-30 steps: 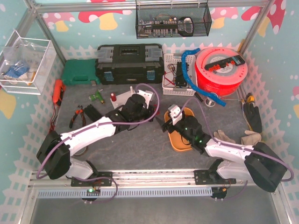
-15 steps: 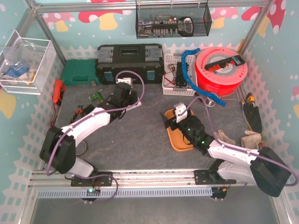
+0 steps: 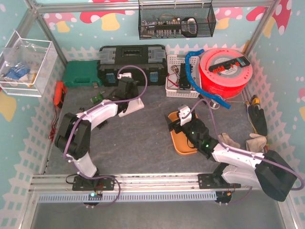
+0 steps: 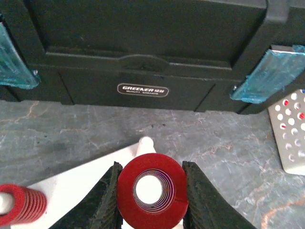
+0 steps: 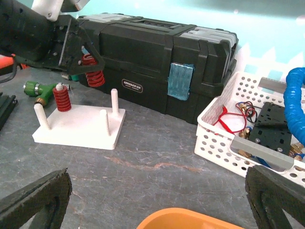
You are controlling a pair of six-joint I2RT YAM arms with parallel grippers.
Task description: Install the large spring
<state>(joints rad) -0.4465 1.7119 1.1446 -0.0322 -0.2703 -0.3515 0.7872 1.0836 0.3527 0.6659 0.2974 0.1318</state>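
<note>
Step — placing: left gripper [image 4: 151, 200] clamps the large spring [image 4: 150, 167], upright just above the white base [image 4: 86, 186], beside a free peg [image 4: 145, 143] | Next — we judge: centre the bore over the peg, lower, release | Spring: red, thick coils, wide bore | Right gripper [image 5: 155, 195]: wide open, empty

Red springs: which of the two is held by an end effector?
The larger spring, clamped in the left end effector over the white base. The smaller spring sits ungripped on a corner peg.
</note>
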